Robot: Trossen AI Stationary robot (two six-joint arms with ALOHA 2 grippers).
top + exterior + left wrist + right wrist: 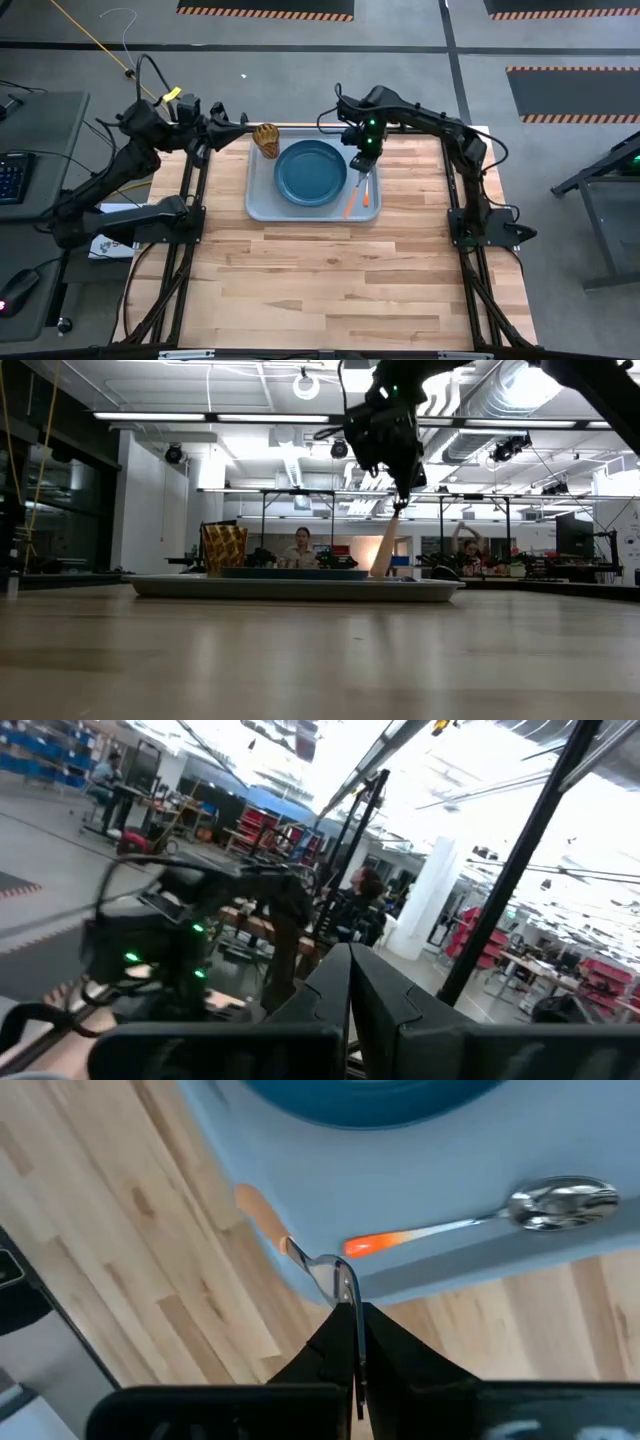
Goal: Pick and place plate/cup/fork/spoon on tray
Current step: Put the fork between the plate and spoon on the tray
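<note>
The pale grey-blue tray (262, 205) lies at the table's far middle. The dark blue plate (311, 172) rests in it. The amber cup (266, 139) stands at the tray's far left corner and also shows in the low view (224, 550). The spoon (470, 1223) lies flat in the tray's right part, right of the plate. My right gripper (361, 172) is above the tray's right part, shut on the fork (300, 1250). My left gripper (248, 130) is shut, high above the table. The left wrist view (350, 1005) shows nothing between its fingers. My right gripper pinches the fork's metal end (338, 1280) between its two fingers, which hide the tines. The fingers point down from above. The fork hangs tilted below them, its orange handle (383, 552) slanting down toward the tray's near rim. My left gripper is well above the cup and does not touch it.
The near half of the wooden table (330, 290) is bare wood. A keyboard (10, 178) and a mouse (18, 285) lie on a side desk to the left. People (300, 548) sit in the room beyond the table.
</note>
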